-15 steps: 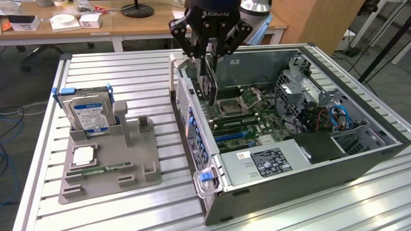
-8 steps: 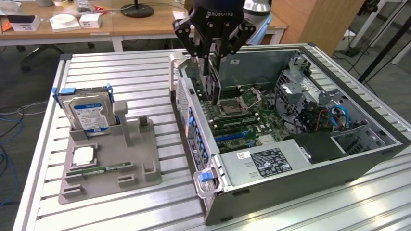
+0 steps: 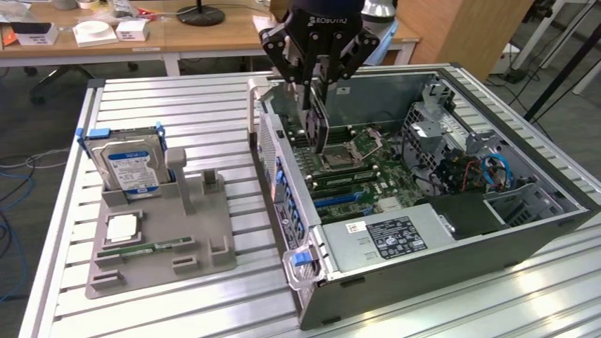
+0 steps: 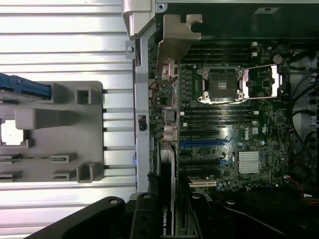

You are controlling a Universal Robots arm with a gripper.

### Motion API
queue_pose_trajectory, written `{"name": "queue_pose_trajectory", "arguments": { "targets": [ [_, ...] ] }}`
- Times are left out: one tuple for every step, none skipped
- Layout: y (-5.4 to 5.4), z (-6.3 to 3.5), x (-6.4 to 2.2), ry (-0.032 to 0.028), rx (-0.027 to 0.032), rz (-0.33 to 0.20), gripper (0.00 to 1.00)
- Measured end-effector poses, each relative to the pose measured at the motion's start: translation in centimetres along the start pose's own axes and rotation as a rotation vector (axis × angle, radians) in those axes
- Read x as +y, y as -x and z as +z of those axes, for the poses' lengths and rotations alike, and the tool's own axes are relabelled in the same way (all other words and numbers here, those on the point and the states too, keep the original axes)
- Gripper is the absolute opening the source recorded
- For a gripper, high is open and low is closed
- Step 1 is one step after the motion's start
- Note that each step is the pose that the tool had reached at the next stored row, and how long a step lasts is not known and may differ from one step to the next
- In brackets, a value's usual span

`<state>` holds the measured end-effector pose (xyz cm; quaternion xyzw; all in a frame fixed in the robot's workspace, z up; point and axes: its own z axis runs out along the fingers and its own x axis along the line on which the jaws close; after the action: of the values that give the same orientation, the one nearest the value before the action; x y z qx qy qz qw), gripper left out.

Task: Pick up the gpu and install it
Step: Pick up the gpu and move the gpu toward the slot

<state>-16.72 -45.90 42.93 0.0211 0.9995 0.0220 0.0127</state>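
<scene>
Exterior view, gripper: the gripper (image 3: 317, 83) hangs over the open computer case (image 3: 526, 211), and its fingers are closed on the gpu (image 3: 320, 127).
Exterior view, place of the gpu: we see it in the air above the motherboard (image 3: 376, 179), toward the exterior view's left wall of the case. It is well apart from the grey holder (image 3: 165, 239), where the hard drive (image 3: 131, 165) stands.
Exterior view, long axis: it is about level and runs away from the camera. The card hangs down from the gripper, seen nearly end-on.
Wrist view, direction: the silver bracket (image 4: 177, 42) is at the end away from the gripper, so we judge that it points sideways, toward the top of the view.
Wrist view, neighbours: the card is seen edge-on, just beside the case wall. The processor socket (image 4: 222, 84) and the blue slot (image 4: 199, 142) are near it.
Step in hand: we judge the pick-up is done and the installing is under way, because the card sits in no slot yet.
What seating calls for: in our opinion, the long axis must lie along a slot, with the bracket at the wall and the contact edge pressed straight down.
</scene>
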Motion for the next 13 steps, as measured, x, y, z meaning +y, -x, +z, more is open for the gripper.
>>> {"name": "queue_pose_trajectory", "arguments": {
  "targets": [
    [0.1, 0.0, 0.0, 0.0, 0.0, 0.0, 0.26],
    [0.2, 0.01, 0.01, 0.0, 0.0, -0.001, 0.26],
    [0.3, 0.01, 0.01, 0.0, 0.0, -0.001, 0.26],
    [0.4, 0.01, 0.02, 0.0, 0.0001, -0.001, 0.26],
    [0.5, 0.02, 0.02, 0.0001, 0.0, -0.002, 0.26],
    [0.6, 0.02, 0.02, 0.0001, 0.0001, -0.002, 0.26],
    [0.7, 0.02, 0.03, 0.0, 0.0001, -0.002, 0.26],
    [0.8, 0.02, 0.03, 0.0, 0.0001, -0.002, 0.26],
    [1.0, 0.03, 0.04, 0.0001, 0.0002, -0.003, 0.26],
    [1.1, 0.03, 0.04, 0.0, 0.0002, -0.003, 0.26],
    [1.2, 0.03, 0.05, 0.0001, 0.0002, -0.003, 0.26],
    [1.3, 0.04, 0.06, 0.0001, 0.0002, -0.003, 0.26],
    [1.4, 0.04, 0.06, 0.0001, 0.0002, -0.003, 0.26]
  ]
}}
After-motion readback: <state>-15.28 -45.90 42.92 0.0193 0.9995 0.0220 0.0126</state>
